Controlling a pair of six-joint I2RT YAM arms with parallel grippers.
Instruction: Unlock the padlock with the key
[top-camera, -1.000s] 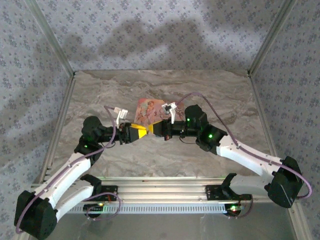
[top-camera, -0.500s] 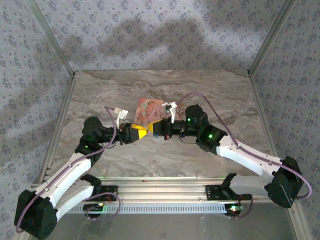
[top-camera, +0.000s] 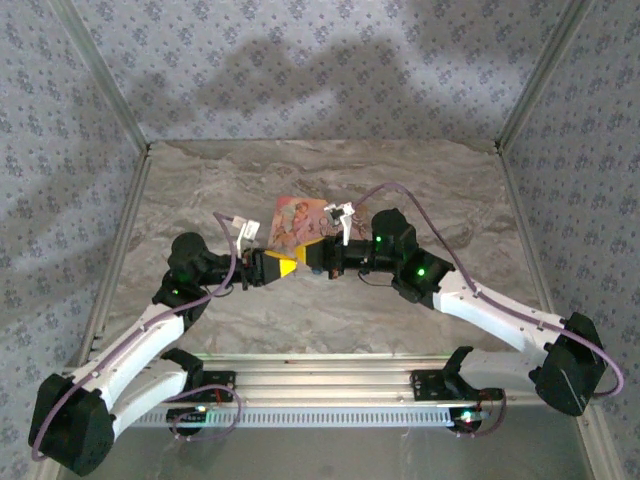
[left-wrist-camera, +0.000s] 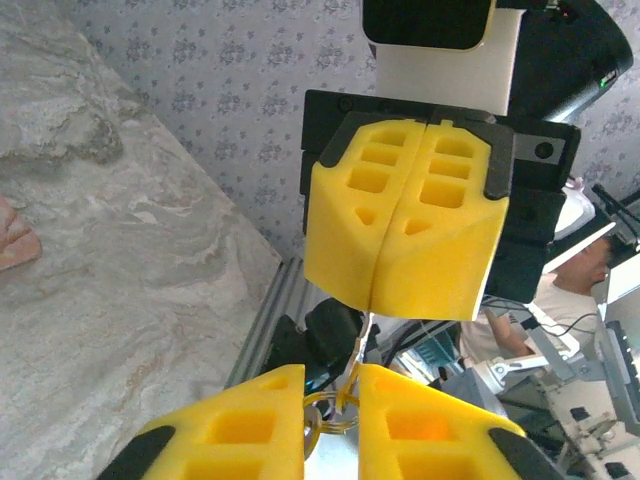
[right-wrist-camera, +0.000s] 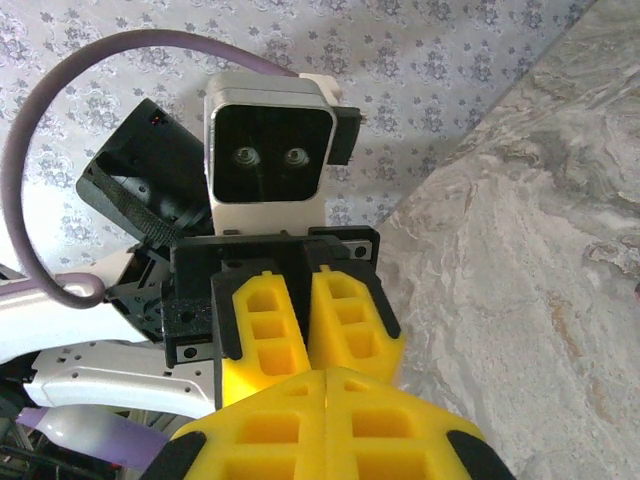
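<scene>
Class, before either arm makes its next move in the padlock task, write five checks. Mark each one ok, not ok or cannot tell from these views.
1. Right gripper shut on the thin metal piece: ok.
2. Left gripper shut on the metal ring: ok.
3. Thin metal piece reaches down to the metal ring: ok.
4. Insertion finished: cannot tell, the lower end of the piece is hidden.
5. Grippers facing each other tip to tip over the table, beside the pink card: ok.
</scene>
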